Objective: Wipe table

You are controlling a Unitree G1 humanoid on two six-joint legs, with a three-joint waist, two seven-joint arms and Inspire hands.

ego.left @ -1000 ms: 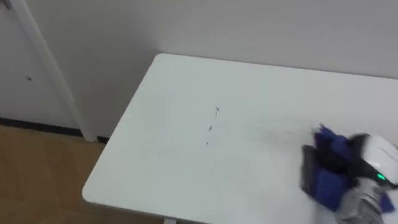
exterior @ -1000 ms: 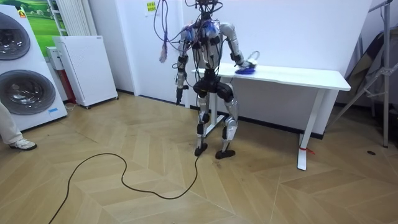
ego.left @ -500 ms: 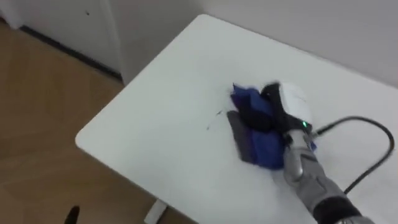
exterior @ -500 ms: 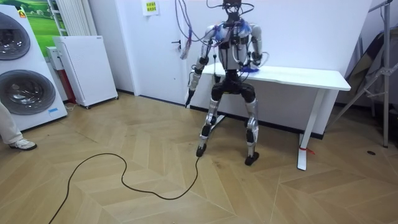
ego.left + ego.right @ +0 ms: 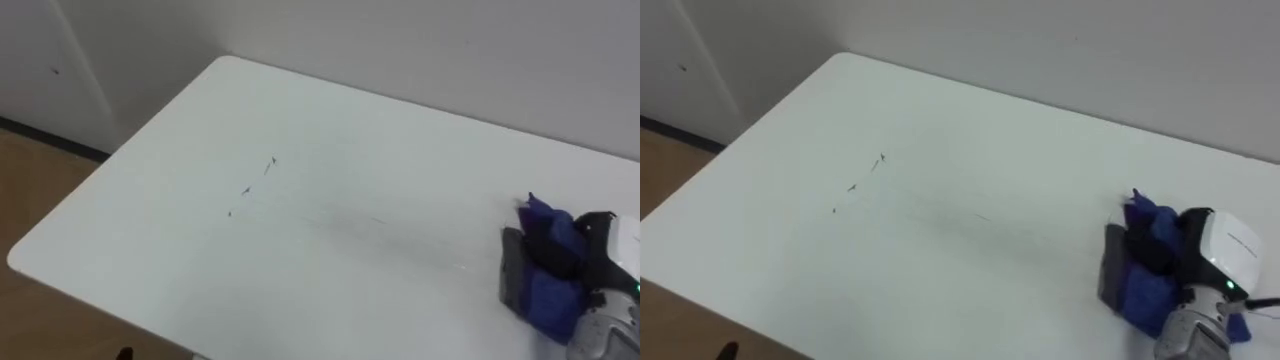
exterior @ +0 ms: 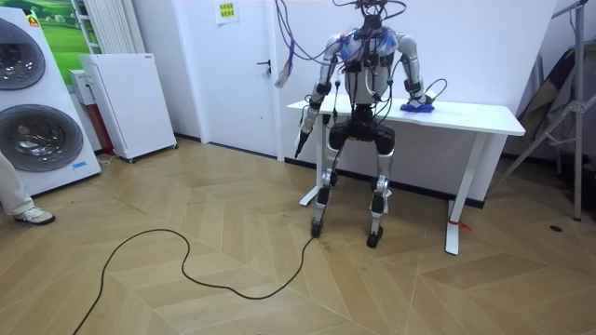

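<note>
A white table stands against the wall, with a few small dark marks on its left half. A blue cloth lies bunched on the right part of the tabletop. My right hand sits on top of it, dark fingers curled over the cloth. In the room view I stand at the table's front, right arm stretched to the cloth. My left hand hangs low beside the table's end on the room view's left.
The table's left corner and front edge drop to the wooden floor. In the room view stand a white door, a white cabinet, washing machines and a folded stand. A person's leg shows at that view's left edge.
Half a second ago my right hand held the cloth just right of the marks; now it is far to the right. I have stepped along the table toward the room view's right.
</note>
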